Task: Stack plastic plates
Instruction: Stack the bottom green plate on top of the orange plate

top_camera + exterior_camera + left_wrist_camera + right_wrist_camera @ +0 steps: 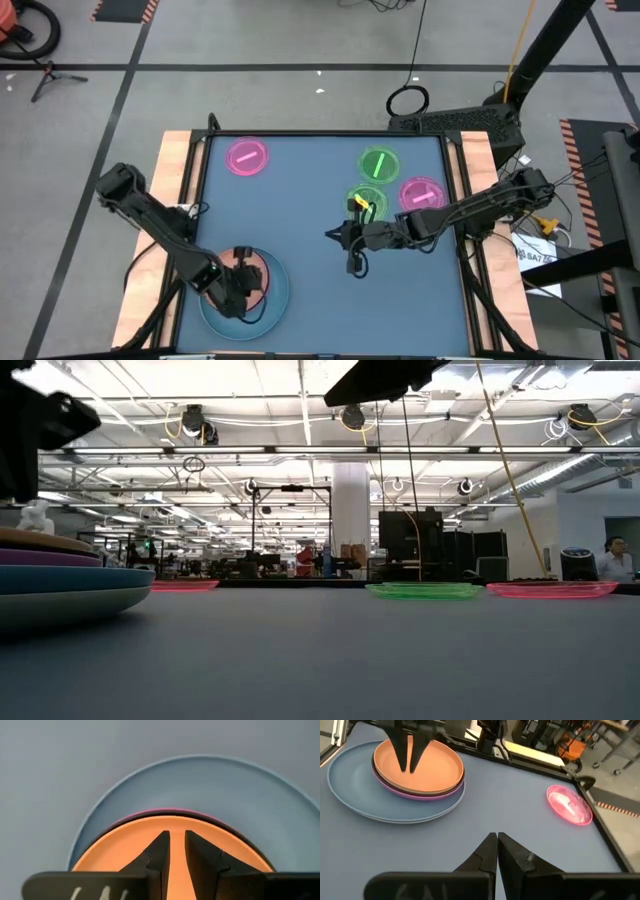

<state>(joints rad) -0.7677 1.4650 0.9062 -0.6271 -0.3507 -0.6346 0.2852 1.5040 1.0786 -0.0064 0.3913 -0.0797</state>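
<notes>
Count on the surface: one stack and four loose small plates.

The stack sits at the near left corner. Its base is two large plates, the upper one light-blue, round, smooth, matte, with a shallow raised rim. On it lies one purple plate, showing only as a thin edge, and on top one orange plate, smooth with a low upturned lip. In the low view a grey plate shows beneath the blue one.

Loose plates: two pink and two green, all small, round and translucent, glossy enough to catch the light. One pink plate lies at the far left. A green plate lies at the far right; a second green plate is just nearer, partly under my right arm. The other pink plate lies beside them toward the right edge.

My left end effector hangs over the orange plate, its dark fingers nearly together with a narrow gap, gripping nothing.

My right end effector is above bare surface near the middle, fingers closed to a slit, empty.
</notes>
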